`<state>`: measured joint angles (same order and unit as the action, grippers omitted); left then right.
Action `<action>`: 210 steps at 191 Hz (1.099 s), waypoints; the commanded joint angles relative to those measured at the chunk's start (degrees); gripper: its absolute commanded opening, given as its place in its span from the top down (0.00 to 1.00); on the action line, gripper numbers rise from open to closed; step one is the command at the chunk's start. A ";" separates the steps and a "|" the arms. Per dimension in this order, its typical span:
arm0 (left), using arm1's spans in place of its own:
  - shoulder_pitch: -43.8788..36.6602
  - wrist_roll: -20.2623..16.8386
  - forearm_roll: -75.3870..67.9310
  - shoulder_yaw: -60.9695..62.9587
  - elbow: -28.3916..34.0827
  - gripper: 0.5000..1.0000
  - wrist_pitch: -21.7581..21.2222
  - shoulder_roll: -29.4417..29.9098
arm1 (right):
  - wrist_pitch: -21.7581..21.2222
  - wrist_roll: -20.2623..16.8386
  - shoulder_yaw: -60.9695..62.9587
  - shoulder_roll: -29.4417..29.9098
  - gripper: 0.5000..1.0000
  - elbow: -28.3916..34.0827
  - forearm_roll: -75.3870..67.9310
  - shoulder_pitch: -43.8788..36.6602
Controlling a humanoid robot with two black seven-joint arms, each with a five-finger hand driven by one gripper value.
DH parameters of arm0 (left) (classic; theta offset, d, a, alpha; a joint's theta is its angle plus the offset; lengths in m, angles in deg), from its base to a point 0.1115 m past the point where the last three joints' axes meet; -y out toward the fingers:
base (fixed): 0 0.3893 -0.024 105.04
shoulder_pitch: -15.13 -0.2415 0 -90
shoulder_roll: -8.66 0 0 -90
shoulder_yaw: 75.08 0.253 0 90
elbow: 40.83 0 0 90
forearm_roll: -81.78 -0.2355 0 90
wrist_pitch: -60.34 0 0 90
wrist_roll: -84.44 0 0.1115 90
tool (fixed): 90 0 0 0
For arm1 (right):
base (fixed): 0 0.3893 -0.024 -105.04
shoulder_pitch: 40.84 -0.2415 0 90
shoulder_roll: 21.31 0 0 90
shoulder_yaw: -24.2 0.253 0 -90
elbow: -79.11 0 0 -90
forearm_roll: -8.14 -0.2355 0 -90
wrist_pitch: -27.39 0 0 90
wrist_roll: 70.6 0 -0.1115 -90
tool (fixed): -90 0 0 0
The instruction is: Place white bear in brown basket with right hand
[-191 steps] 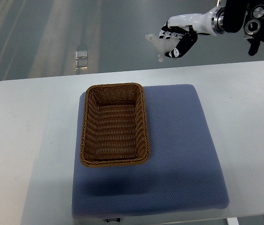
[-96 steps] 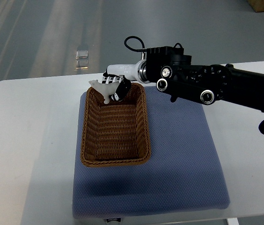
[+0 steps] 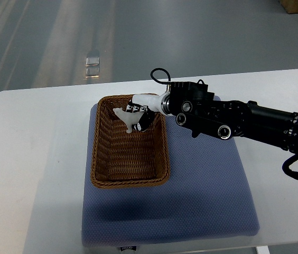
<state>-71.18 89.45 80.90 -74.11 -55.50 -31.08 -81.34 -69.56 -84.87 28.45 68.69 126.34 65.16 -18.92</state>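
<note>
My right hand (image 3: 137,115) reaches in from the right and hangs over the far end of the brown wicker basket (image 3: 102,168). Its fingers are curled around the white bear (image 3: 125,117), which sits low inside the basket's far half, its pale body sticking out to the left of the hand. Whether the bear touches the basket floor I cannot tell. The black forearm (image 3: 233,121) stretches across the blue mat. The left arm does not show.
The basket stands on a blue padded mat (image 3: 202,190) laid on a white table (image 3: 27,159). Grey floor lies beyond the table's far edge, with a small shiny fitting (image 3: 92,61) on it.
The right hand carried the bear from high beyond the table's far edge leftward to the basket's far rim, then lowered it into the basket's far end.
</note>
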 commanded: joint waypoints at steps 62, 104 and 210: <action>0.00 0.00 0.00 0.00 -0.01 0.00 0.02 0.00 | 1.15 0.12 0.58 0.00 0.50 0.06 0.02 2.43; 0.00 0.00 0.00 0.00 -0.01 0.00 0.02 0.00 | 1.06 0.12 0.58 0.00 0.31 0.15 0.02 1.81; 0.00 0.00 0.00 0.00 -0.09 0.00 -0.07 0.00 | 0.97 2.14 21.40 -7.47 0.28 0.68 -1.21 0.05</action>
<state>-71.18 89.45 80.90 -74.13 -55.50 -31.13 -81.34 -68.67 -84.25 42.35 64.36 126.81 64.01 -20.49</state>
